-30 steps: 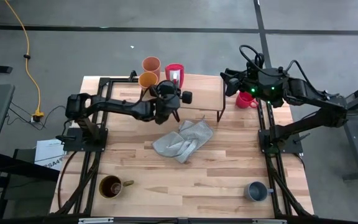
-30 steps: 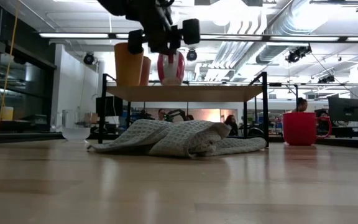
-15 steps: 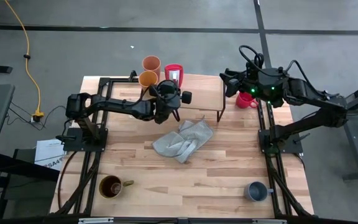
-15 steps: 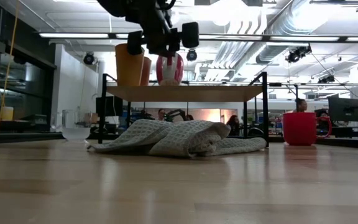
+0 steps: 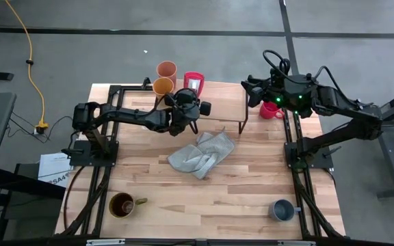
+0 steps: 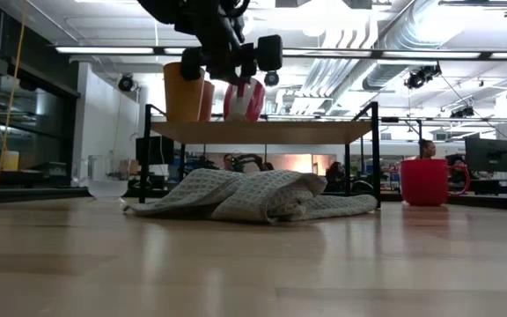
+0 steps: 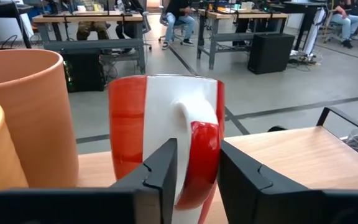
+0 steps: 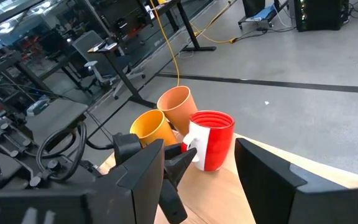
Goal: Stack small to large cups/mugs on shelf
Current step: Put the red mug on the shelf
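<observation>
On the shelf, at its left end, stand a peach-orange tumbler and a yellow one. Beside them is a red-and-white mug. My left gripper reaches in from the near side and is opening around this mug's handle. A second red mug stands on the table right of the shelf. A brown mug and a grey-blue mug stand near the front edge. My right gripper hangs open, high over the far right corner. My left gripper has the red-and-white mug's handle between its two fingers, one on each side. The fingers come nearly level from the table's near side. The mug leans a little toward the table's right, its base at the shelf board; whether it rests there I cannot tell.
A crumpled grey cloth lies on the table in front of the shelf. The shelf's right half is bare board. Black arm frames run along the table's left and right sides.
My left gripper has stayed at the mug on the shelf. The red-and-white mug now leans slightly toward the table's right. My right arm has kept still.
</observation>
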Available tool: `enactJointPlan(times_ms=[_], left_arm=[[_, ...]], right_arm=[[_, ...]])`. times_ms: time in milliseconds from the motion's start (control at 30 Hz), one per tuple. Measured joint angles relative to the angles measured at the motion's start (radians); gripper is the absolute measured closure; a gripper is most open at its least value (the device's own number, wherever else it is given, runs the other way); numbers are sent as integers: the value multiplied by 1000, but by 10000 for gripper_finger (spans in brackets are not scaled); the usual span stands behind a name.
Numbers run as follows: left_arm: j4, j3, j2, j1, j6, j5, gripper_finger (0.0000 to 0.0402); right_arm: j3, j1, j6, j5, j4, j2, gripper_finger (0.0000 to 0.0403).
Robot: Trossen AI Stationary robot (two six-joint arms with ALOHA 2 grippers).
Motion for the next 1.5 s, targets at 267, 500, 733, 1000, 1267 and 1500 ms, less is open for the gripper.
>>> enactJointPlan(times_ms=[267,500,733,1000,1267,1500], left_arm=[[-48,0,0,-12,-25,3,311],[-50,0,0,-24,-28,-10,313],[-52,0,0,-42,-29,-16,313],[-71,0,0,-67,-29,-1,312],[-134,0,0,-87,-75,3,311],[-150,0,0,-92,-77,3,311]], right_arm=[[0,0,-5,0,8,0,214],[0,0,-7,0,8,0,214],[0,0,-7,0,8,0,214],[0,0,-7,0,9,0,214],[0,0,-7,0,9,0,214],[0,0,-7,0,9,0,214]])
